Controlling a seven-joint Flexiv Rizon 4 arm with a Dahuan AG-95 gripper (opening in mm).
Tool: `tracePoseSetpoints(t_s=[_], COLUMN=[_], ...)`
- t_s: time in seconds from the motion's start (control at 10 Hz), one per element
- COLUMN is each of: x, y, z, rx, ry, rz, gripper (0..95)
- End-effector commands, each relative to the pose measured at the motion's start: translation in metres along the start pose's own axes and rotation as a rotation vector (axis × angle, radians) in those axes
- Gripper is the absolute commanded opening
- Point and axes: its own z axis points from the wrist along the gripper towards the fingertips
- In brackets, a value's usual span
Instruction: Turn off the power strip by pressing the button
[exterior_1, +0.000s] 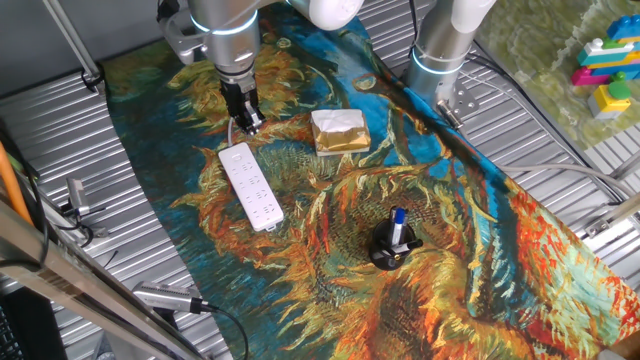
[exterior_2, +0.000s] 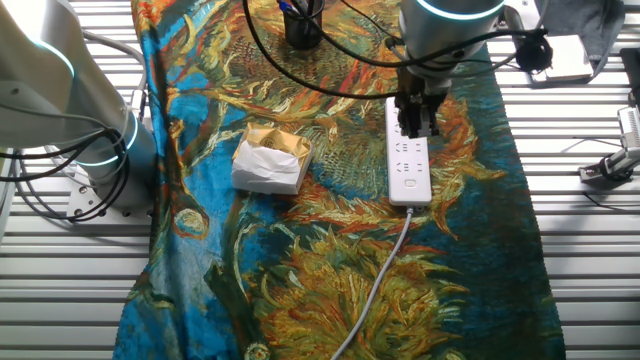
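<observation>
Gripper (exterior_1: 247, 121) hangs over the cord end of the power strip (exterior_1: 251, 187), tips pointing down at the cloth (exterior_1: 460, 250) — approach step, press not made yet by my read. In the other fixed view the fingers (exterior_2: 418, 113) sit above the sockets, with the button (exterior_2: 409, 183) just past them toward the cable (exterior_2: 375, 290). No contact: the tips are well above the strip's surface. Finger gap isn't resolved in either view, so gripper state is unknown.

Strip lies flat directly under the gripper, long axis running away from it toward the near edge in one fixed view. Next move, as I judge it: small lateral shift to centre the tips on the button, then a straight push down — light force, since the strip is loose on cloth and could skid.

Arm pose: wrist vertical, last link upright above the strip.

Further out: gold block (exterior_1: 340, 131) beside the gripper, well clear. Pen holder (exterior_1: 394, 245) beyond the strip's far end, apart.
</observation>
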Motion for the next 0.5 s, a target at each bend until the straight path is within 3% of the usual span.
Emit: tracePoseSetpoints(t_s=[0.1, 0.5], x=[0.0022, 0.003], y=[0.0003, 0.0005], z=[0.0007, 0.0009], rx=[0.001, 0.004], ry=[-0.002, -0.006], rz=[-0.01, -0.051], gripper=[0.0, 0.0])
